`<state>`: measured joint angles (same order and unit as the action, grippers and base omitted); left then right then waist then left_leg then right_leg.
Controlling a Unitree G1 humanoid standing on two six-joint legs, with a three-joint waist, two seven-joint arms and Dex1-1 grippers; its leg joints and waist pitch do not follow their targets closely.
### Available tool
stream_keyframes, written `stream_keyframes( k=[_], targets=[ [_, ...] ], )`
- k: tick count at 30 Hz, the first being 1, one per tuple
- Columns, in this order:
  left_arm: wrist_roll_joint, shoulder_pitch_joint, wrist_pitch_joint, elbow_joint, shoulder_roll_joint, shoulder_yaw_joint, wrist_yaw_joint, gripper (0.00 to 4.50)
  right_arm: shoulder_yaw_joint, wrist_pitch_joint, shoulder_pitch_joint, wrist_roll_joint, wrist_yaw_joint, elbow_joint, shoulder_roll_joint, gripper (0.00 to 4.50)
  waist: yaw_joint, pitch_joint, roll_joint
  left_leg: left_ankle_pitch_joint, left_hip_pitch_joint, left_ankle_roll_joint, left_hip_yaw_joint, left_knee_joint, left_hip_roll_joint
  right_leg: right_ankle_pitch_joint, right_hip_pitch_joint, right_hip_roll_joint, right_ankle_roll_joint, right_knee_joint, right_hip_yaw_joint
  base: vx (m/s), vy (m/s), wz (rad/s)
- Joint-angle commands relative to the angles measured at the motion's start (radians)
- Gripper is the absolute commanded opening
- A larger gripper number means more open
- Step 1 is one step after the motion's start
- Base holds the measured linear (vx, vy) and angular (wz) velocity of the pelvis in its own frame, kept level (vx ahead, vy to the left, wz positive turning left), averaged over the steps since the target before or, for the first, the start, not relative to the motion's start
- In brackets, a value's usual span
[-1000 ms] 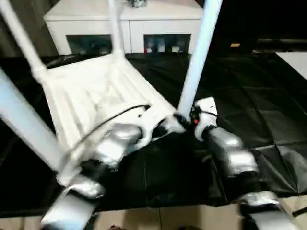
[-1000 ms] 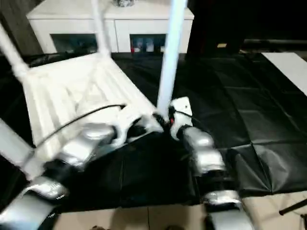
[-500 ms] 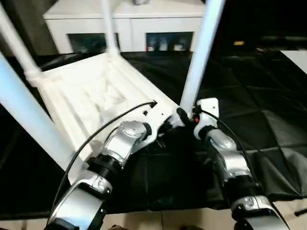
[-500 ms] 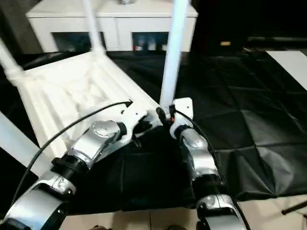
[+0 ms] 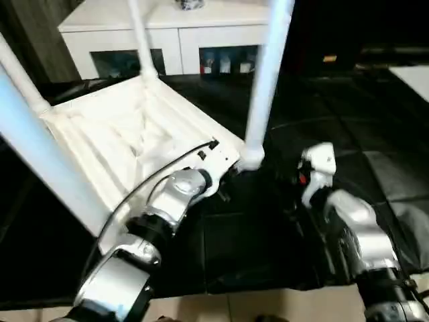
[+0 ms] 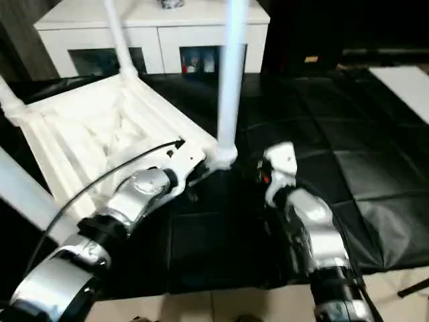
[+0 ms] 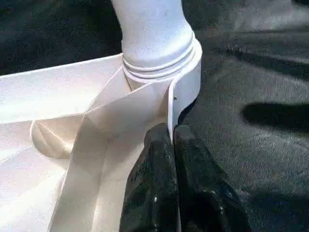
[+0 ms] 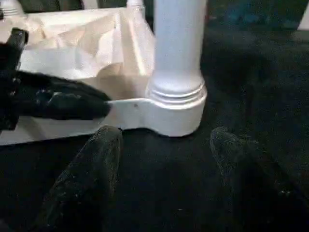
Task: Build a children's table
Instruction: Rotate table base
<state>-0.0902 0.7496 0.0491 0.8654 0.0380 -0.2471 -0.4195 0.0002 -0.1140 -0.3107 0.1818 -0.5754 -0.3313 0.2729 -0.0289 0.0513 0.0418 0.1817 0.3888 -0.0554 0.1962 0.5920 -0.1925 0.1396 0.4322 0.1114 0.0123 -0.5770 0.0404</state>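
Black sheeting (image 5: 348, 114) covers the work table, white cabinet (image 5: 181, 33) behind. On the sheeting lies the tabletop (image 5: 127, 141), underside up, four legs (image 5: 267, 74) standing in the corner sockets; assembly looks near done, flipping upright likely left. Left gripper (image 7: 171, 145) is closed, pinching the tabletop's rim beside the near socket (image 8: 176, 108). Right gripper (image 8: 164, 145) is spread wide, empty, just short of that socket. No writing legible.

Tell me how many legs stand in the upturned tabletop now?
4. One leg at the near right corner, one at the far right, one at the far left, one at the near left.
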Motion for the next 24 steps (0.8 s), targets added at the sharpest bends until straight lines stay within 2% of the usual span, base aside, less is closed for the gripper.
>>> stream_keyframes(
  k=[1,3,4,5,6,7,8,9,10,11,12,13,14,15,16,18,20,22,24],
  targets=[
    [0.077,0.016,-0.024,-0.107,-0.016,0.044,-0.049,0.43,0.018,-0.021,-0.008,0.001,-0.019,0.047,0.003,3.21,-0.008,-0.084,-0.025,0.172,-0.007,0.110,-0.007,-0.059,-0.016,0.191,-0.063,0.016,-0.220,0.057,-0.011,0.000,0.000,0.00],
    [0.081,0.003,-0.025,-0.127,-0.014,0.042,-0.061,0.58,0.023,-0.022,-0.009,0.001,-0.028,0.051,0.002,3.21,-0.012,-0.084,-0.019,0.137,-0.007,0.137,-0.006,-0.055,-0.022,0.122,-0.060,0.016,-0.258,0.049,-0.009,0.000,0.000,0.00],
    [0.086,-0.011,-0.024,-0.150,-0.014,0.042,-0.067,0.63,0.028,-0.025,-0.011,0.002,-0.036,0.052,0.003,3.21,-0.011,-0.082,-0.025,0.140,-0.005,0.143,-0.006,-0.056,-0.023,0.116,-0.061,0.015,-0.263,0.049,-0.008,0.000,0.000,0.00],
    [0.095,-0.040,-0.013,-0.202,-0.004,0.036,-0.086,0.77,0.041,-0.029,-0.015,0.007,-0.059,0.056,0.007,3.21,-0.015,-0.084,-0.026,0.143,-0.007,0.155,-0.005,-0.053,-0.024,0.111,-0.062,0.017,-0.268,0.044,-0.008,0.000,0.000,0.00],
    [0.095,-0.040,-0.013,-0.202,-0.004,0.036,-0.086,0.77,0.041,-0.029,-0.015,0.007,-0.059,0.056,0.007,3.21,-0.016,-0.084,-0.024,0.136,-0.007,0.159,-0.006,-0.053,-0.024,0.106,-0.063,0.018,-0.268,0.042,-0.009,0.000,0.000,0.00],
    [0.094,-0.069,0.008,-0.256,0.012,0.032,-0.095,0.86,0.049,-0.035,-0.018,0.012,-0.075,0.059,0.007,3.21,-0.015,-0.082,-0.023,0.132,-0.007,0.162,-0.005,-0.052,-0.024,0.106,-0.060,0.016,-0.265,0.044,-0.009,0.000,0.000,0.00],
    [0.095,-0.081,0.020,-0.277,0.017,0.031,-0.101,0.95,0.052,-0.036,-0.020,0.013,-0.081,0.059,0.007,3.21,-0.015,-0.083,-0.023,0.134,-0.008,0.162,-0.006,-0.053,-0.027,0.102,-0.063,0.017,-0.270,0.041,-0.009,0.000,0.000,0.00],
    [0.116,-0.145,0.081,-0.392,0.048,0.028,-0.141,0.95,0.063,-0.047,-0.031,0.024,-0.114,0.054,0.008,3.21,-0.012,-0.080,-0.033,0.144,-0.005,0.164,-0.003,-0.052,-0.023,0.124,-0.062,0.016,-0.262,0.045,-0.009,0.000,0.000,0.00],
    [0.142,-0.207,0.149,-0.503,0.072,0.028,-0.173,0.95,0.072,-0.055,-0.040,0.031,-0.143,0.047,0.010,3.21,-0.009,-0.078,-0.039,0.145,0.003,0.165,-0.006,-0.057,-0.027,0.141,-0.070,0.023,-0.265,0.042,-0.009,0.000,0.000,0.00],
    [0.160,-0.236,0.181,-0.556,0.081,0.028,-0.187,0.95,0.075,-0.058,-0.046,0.030,-0.152,0.042,0.012,3.21,-0.009,-0.077,-0.037,0.158,-0.002,0.160,-0.004,-0.057,-0.029,0.166,-0.064,0.021,-0.262,0.044,-0.009,0.000,0.000,0.00],
    [0.171,-0.259,0.196,-0.596,0.089,0.027,-0.194,0.95,0.077,-0.057,-0.054,0.028,-0.156,0.031,0.013,3.21,-0.009,-0.076,-0.030,0.171,-0.008,0.150,-0.003,-0.057,-0.031,0.201,-0.057,0.019,-0.256,0.049,-0.011,0.000,0.000,0.00],
    [0.182,-0.283,0.216,-0.634,0.096,0.026,-0.198,0.95,0.076,-0.054,-0.065,0.024,-0.159,0.015,0.013,3.21,-0.010,-0.074,-0.030,0.197,-0.014,0.130,0.000,-0.058,-0.031,0.236,-0.049,0.015,-0.247,0.054,-0.011,0.000,0.000,0.00],
    [0.199,-0.314,0.247,-0.684,0.106,0.024,-0.205,0.95,0.076,-0.049,-0.082,0.020,-0.163,-0.010,0.013,3.21,-0.012,-0.073,-0.028,0.222,-0.019,0.106,-0.001,-0.062,-0.035,0.258,-0.048,0.016,-0.242,0.053,-0.011,0.000,0.000,0.00],
    [0.214,-0.355,0.278,-0.745,0.120,0.018,-0.215,0.95,0.073,-0.039,-0.111,0.016,-0.168,-0.051,0.013,3.21,-0.012,-0.069,-0.035,0.236,-0.019,0.099,0.000,-0.065,-0.035,0.281,-0.045,0.015,-0.236,0.059,-0.011,0.000,0.000,0.00],
    [0.232,-0.382,0.298,-0.781,0.123,0.018,-0.215,0.95,0.067,-0.034,-0.139,0.021,-0.178,-0.089,0.011,3.21,-0.012,-0.068,-0.037,0.253,-0.020,0.081,-0.001,-0.066,-0.035,0.309,-0.045,0.017,-0.230,0.058,-0.011,0.000,0.000,0.00],
    [0.254,-0.408,0.315,-0.816,0.122,0.021,-0.212,0.95,0.061,-0.030,-0.170,0.030,-0.191,-0.128,0.008,3.21,-0.014,-0.066,-0.033,0.278,-0.021,0.059,0.001,-0.067,-0.034,0.342,-0.041,0.015,-0.208,0.062,-0.013,0.000,0.000,0.00],
    [0.254,-0.422,0.330,-0.843,0.125,0.017,-0.217,0.95,0.057,-0.025,-0.188,0.032,-0.201,-0.152,0.008,3.21,-0.015,-0.066,-0.032,0.282,-0.020,0.044,-0.001,-0.070,-0.032,0.339,-0.041,0.012,-0.187,0.061,-0.014,0.000,0.000,0.00],
    [0.260,-0.461,0.379,-0.921,0.147,-0.002,-0.248,0.95,0.046,-0.002,-0.242,0.030,-0.211,-0.230,0.005,3.21,-0.013,-0.068,-0.036,0.273,-0.013,0.037,-0.003,-0.073,-0.030,0.324,-0.047,0.013,-0.177,0.059,-0.013,0.000,0.000,0.00],
    [0.268,-0.483,0.413,-0.966,0.159,-0.007,-0.252,0.95,0.038,0.019,-0.280,0.022,-0.205,-0.293,0.005,3.21,-0.010,-0.070,-0.036,0.269,-0.015,0.032,-0.003,-0.070,-0.031,0.300,-0.046,0.014,-0.188,0.056,-0.013,0.000,0.000,0.00]
  ],
)
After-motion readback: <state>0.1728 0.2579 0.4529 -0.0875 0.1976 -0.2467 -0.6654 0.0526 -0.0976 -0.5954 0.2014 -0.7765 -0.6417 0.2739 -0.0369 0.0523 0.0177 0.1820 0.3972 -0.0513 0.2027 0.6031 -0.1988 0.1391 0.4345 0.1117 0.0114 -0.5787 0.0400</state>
